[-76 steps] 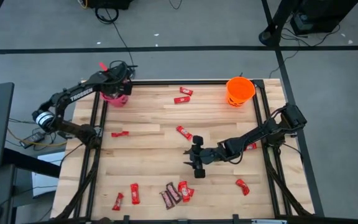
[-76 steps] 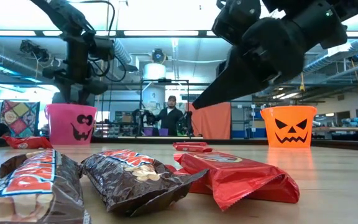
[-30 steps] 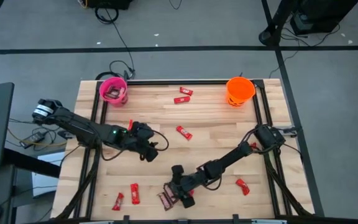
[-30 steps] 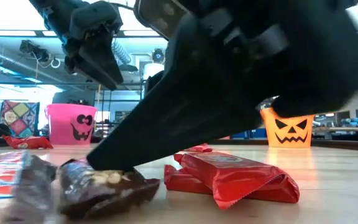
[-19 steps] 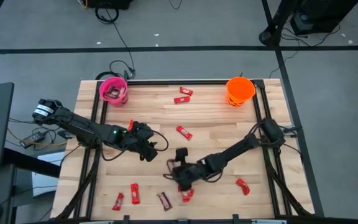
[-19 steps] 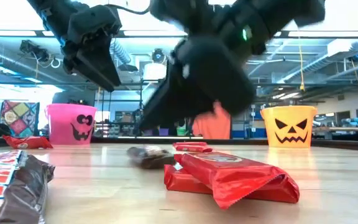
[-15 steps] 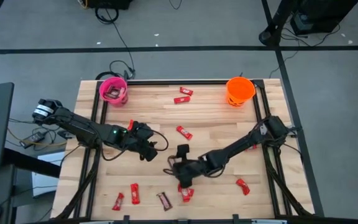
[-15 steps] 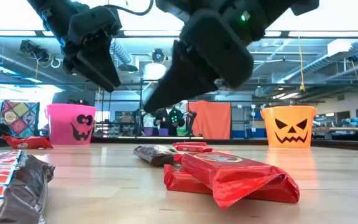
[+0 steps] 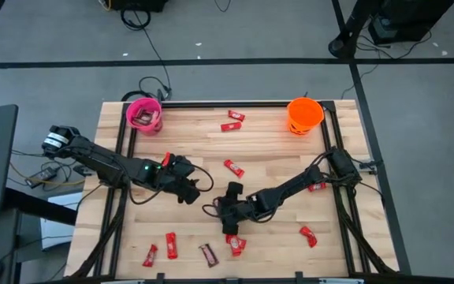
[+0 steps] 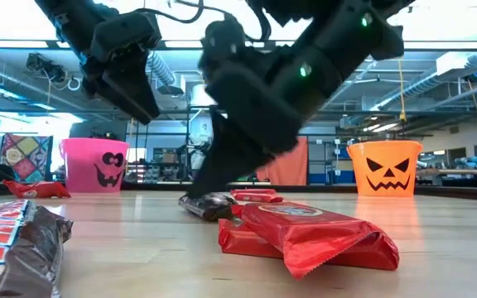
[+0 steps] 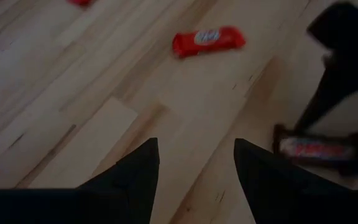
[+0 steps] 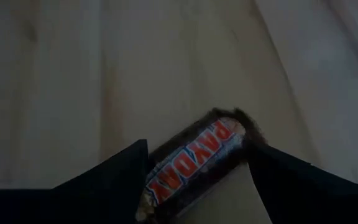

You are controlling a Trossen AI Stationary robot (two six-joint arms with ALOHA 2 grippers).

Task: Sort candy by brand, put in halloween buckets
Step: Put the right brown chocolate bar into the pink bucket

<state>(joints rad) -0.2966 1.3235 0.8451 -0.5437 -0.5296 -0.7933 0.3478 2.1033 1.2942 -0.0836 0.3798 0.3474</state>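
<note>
A dark brown candy bar [image 12: 194,165] lies flat on the table near its middle [image 10: 209,205]. My right gripper [image 9: 213,209] is down over it, open, one finger on each side, with the bar slanting across the gap. My left gripper [image 9: 195,188] hovers open and empty just left of it, above the wood [image 11: 196,146]; the bar also shows in its wrist view [image 11: 316,148]. The pink bucket [image 9: 143,115] stands at the far left corner and the orange bucket [image 9: 304,115] at the far right. My right gripper comes at the brown bar from above, slanting down. One fingertip [image 10: 195,192] meets the bar's end [image 10: 190,201] in the low view. Whether the fingers press the bar's sides, I cannot tell. The bar rests flat on the table.
Red bars lie scattered: two near the far edge [image 9: 232,121], one mid-table [image 9: 232,168], several along the near edge [image 9: 171,245], and two at the right [image 9: 307,236]. Another brown bar [image 9: 208,254] lies at the near edge. A person stands in the room beyond.
My right gripper has gone from the pile at the near edge toward the table's middle, risen, then come down again. One brown bar has moved with it from the pile to the middle and now lies flat there.
</note>
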